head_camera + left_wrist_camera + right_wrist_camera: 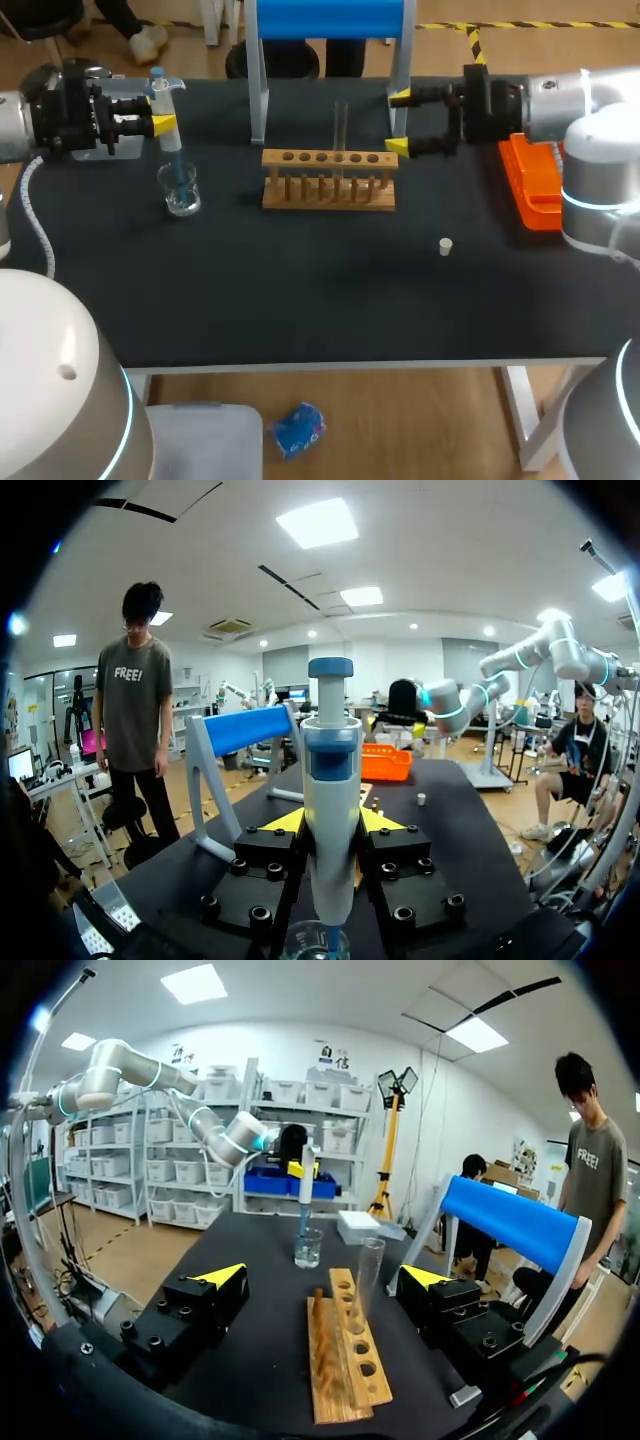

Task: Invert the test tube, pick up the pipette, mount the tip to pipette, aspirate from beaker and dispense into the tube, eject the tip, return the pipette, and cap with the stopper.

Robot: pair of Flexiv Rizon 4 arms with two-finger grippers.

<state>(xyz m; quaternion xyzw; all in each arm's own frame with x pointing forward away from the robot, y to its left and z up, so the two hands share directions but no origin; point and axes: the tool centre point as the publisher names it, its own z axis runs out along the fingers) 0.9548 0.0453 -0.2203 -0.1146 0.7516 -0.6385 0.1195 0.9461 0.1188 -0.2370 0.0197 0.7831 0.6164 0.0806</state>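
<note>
My left gripper (160,112) is shut on the white and blue pipette (168,120), which stands upright with its tip down in the glass beaker (180,188). In the left wrist view the pipette (331,800) sits between the fingers, above the beaker (318,942). A clear test tube (341,130) stands upright in the wooden rack (328,182). My right gripper (398,122) is open just behind the rack's right end, holding nothing. From the right wrist, the tube (368,1270) and rack (345,1355) lie ahead of the open gripper (328,1278). A small white stopper (446,246) lies on the mat.
An orange basket sits at the table's right edge under my right arm. The blue-topped pipette stand (325,20) rises behind the rack. The dark mat (320,300) covers the table in front of the rack.
</note>
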